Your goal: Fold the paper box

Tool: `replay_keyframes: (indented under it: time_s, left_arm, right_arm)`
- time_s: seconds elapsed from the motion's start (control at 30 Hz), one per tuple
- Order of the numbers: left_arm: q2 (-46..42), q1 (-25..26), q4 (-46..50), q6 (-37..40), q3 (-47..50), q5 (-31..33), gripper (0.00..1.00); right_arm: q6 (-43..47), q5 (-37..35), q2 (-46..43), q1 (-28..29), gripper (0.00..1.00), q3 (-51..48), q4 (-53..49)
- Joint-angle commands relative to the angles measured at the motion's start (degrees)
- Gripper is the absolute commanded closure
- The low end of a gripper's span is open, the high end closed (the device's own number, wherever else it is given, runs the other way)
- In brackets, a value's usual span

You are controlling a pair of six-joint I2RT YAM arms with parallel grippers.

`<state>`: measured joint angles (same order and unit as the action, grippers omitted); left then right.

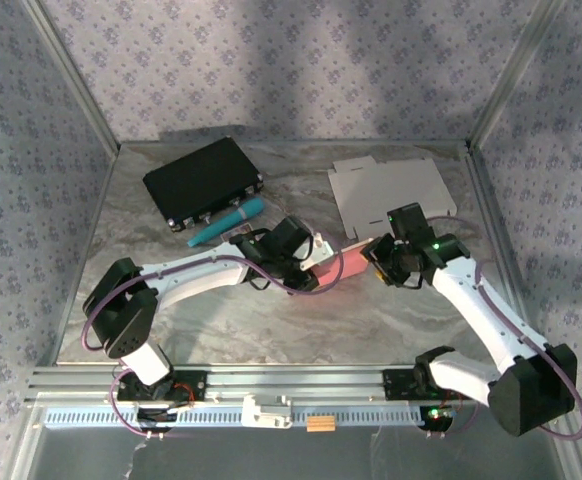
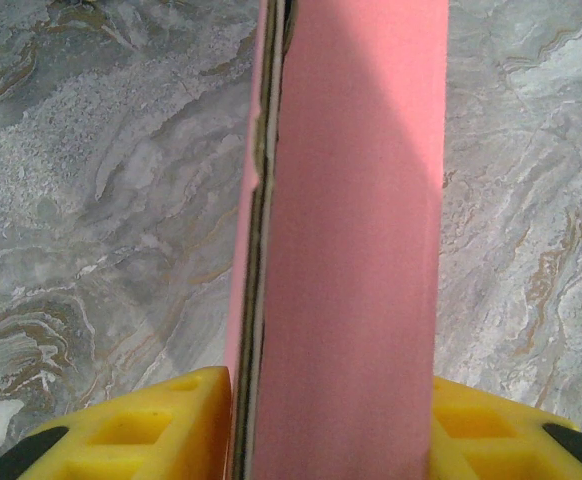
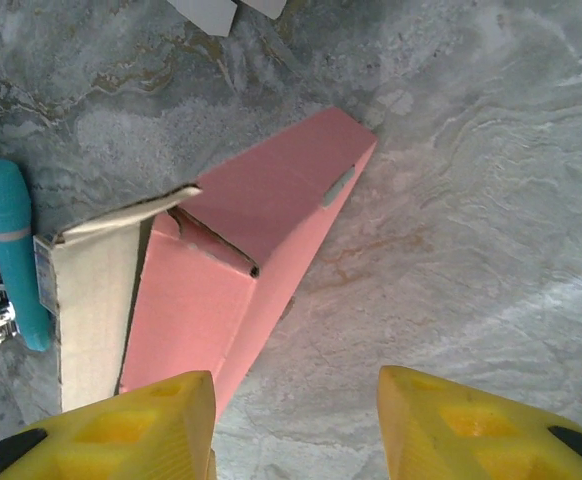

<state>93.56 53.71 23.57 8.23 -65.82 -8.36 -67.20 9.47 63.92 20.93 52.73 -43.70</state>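
The pink paper box (image 1: pixel 336 268) lies partly folded at the middle of the table, between my two grippers. In the left wrist view the box (image 2: pixel 351 200) runs upright between my yellow fingers (image 2: pixel 151 425), and my left gripper (image 2: pixel 331 425) is part open around it across its width. My left gripper (image 1: pixel 314 262) reaches it from the left in the top view. My right gripper (image 3: pixel 296 430) is open over bare table, with the box (image 3: pixel 261 220) just beyond its left finger (image 3: pixel 131 430). One white-lined flap (image 3: pixel 91 300) of the box stands open. My right gripper (image 1: pixel 373 255) sits at the box's right end.
A black case (image 1: pixel 203 183) lies at the back left with a teal pen-like object (image 1: pixel 227 222) beside it. A flat white cardboard blank (image 1: pixel 391 190) lies at the back right. The teal object (image 3: pixel 6 230) also lies left of the box. Walls close the table's sides.
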Motion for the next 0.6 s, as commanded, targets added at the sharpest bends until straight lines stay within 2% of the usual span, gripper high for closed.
replay_keyframes:
  time_s: [0.0, 0.1, 0.57]
  left_arm:
    - [1.71, -0.41, 4.11, -0.92, -0.90, -0.94, 0.57]
    - [1.82, -0.44, 3.98, -1.00, -0.86, -1.05, 0.57]
    - [0.94, -0.45, 4.15, -1.15, -1.68, -0.04, 0.55]
  right_arm:
    - [-2.21, -1.68, 0.41, 0.27, 0.52, 0.12, 2.50]
    - [-2.38, -1.55, 1.05, 0.18, 0.52, 0.35, 2.67]
    - [-2.87, 0.52, 4.70, -1.20, 0.69, -3.11, 3.90]
